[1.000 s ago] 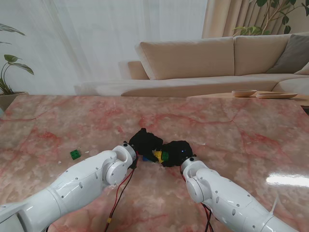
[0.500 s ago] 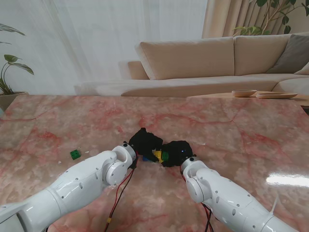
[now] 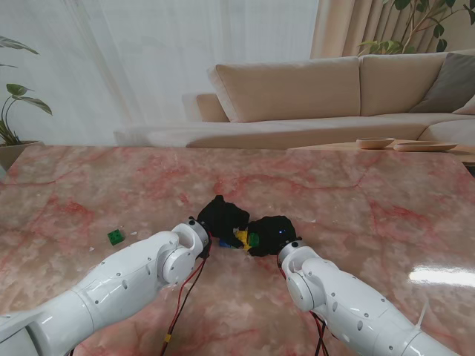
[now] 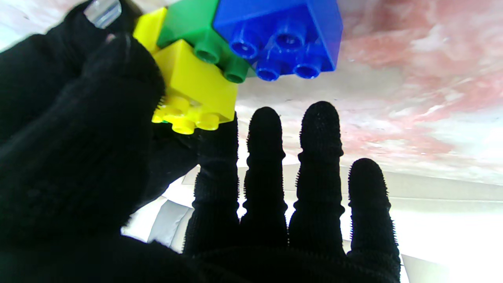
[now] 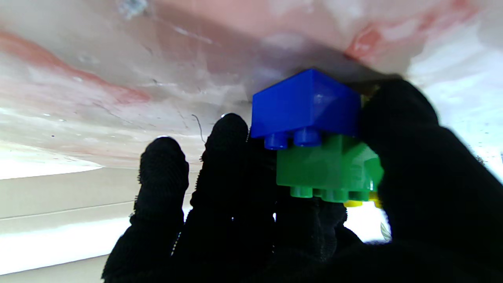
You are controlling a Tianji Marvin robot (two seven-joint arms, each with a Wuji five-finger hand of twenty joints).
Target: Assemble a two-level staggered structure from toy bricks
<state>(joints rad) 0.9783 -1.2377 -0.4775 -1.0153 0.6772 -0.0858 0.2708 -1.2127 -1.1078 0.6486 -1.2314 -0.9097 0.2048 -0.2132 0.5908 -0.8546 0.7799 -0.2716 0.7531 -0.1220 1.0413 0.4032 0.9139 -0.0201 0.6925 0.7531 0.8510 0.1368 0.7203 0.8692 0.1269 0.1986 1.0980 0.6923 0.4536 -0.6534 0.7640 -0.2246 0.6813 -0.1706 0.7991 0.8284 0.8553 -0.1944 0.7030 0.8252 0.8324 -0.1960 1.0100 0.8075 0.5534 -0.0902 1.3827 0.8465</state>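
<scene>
Centrally, low in the stand view, a small brick cluster is enclosed between both black-gloved hands on the pink marble table (image 3: 356, 200).

The left hand (image 3: 223, 216) is seen with thumb and index finger pressed against the yellow brick (image 4: 194, 88), the other three fingers extended and apart. The right hand (image 3: 272, 233) is closed around the green brick (image 5: 326, 167), thumb on one side, fingers behind. The blue brick (image 4: 281, 33) is seated on the table surface, with the green brick joined to it on an offset and the yellow brick adjoining the green one. A separate green brick (image 3: 116, 236) is noted at centre left of the stand view, well apart from the cluster. A beige sofa (image 3: 326, 93) is recorded across the upper frame.
</scene>
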